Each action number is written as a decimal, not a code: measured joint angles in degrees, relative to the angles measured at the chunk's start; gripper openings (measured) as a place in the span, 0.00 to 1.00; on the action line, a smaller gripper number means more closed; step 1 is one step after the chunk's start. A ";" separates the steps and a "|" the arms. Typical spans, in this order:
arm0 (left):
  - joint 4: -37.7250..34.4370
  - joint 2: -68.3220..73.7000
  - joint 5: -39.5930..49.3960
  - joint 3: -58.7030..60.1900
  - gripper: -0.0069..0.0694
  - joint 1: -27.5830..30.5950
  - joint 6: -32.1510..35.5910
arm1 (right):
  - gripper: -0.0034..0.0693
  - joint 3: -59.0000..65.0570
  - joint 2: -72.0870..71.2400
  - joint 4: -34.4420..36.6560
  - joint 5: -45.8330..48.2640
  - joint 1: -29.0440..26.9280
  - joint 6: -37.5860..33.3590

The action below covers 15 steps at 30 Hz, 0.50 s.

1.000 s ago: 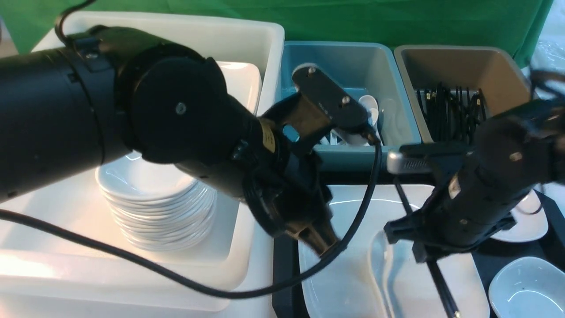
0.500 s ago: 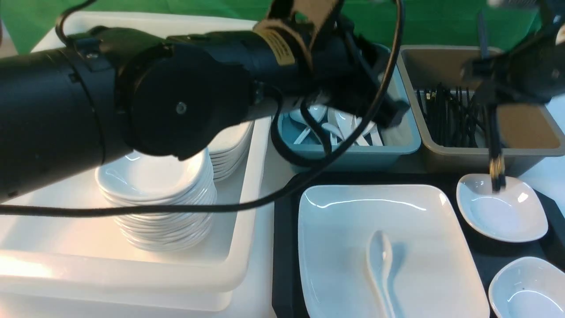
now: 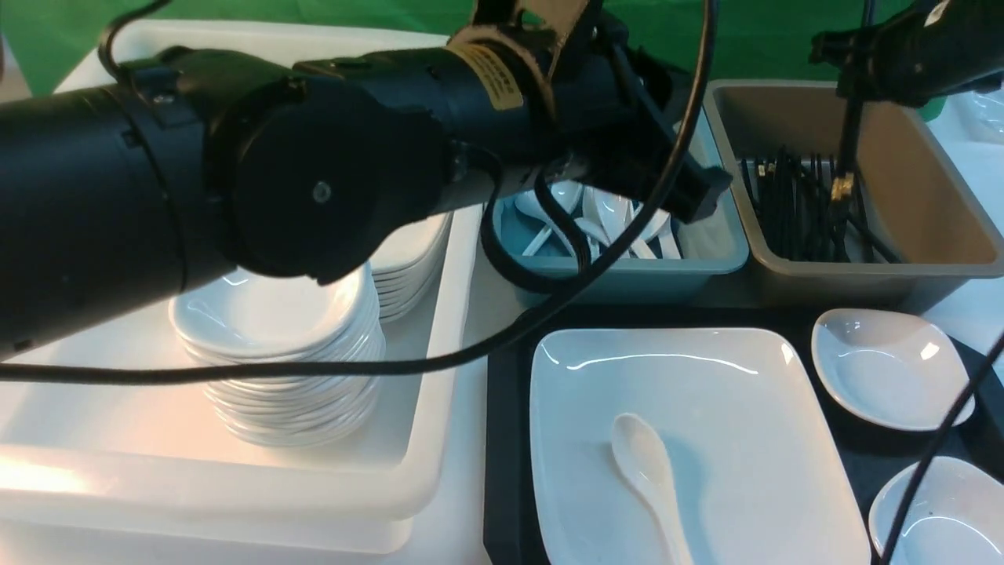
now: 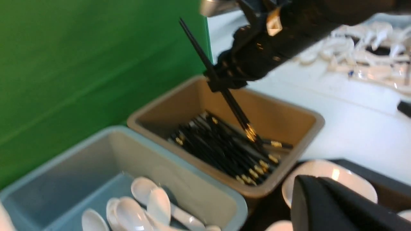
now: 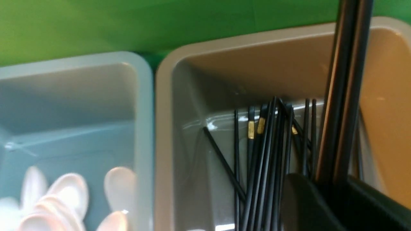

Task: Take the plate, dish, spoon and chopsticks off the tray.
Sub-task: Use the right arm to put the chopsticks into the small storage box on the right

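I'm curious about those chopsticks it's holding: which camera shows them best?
Left wrist view: the chopsticks show nearly full length, above the tan tub. Front shows a thin sliver; right wrist, a close-up part.

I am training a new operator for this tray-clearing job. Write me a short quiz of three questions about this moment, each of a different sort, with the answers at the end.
1. True or false: the spoon lies on the plate.
2. Choose one: what do the right fingers hold? A) a small dish B) the chopsticks C) nothing
3. Fill the gap: the tub under the held chopsticks is ___ in colour.

Key: 1 true. 2 B. 3 tan.
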 joint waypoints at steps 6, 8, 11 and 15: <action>-0.56 0.00 4.62 0.00 0.09 0.00 -0.22 | 0.45 -0.13 2.88 0.00 -0.47 0.00 0.00; -0.68 0.00 6.65 0.00 0.09 0.00 -0.99 | 0.59 -0.15 2.65 0.00 2.39 0.00 0.00; -0.80 0.00 9.85 0.00 0.09 0.00 -2.68 | 0.69 -0.15 1.23 0.00 7.39 -0.05 -0.23; -1.71 1.42 25.10 -2.36 0.09 0.00 -10.16 | 0.56 -0.15 -5.92 0.00 22.00 -0.05 -6.96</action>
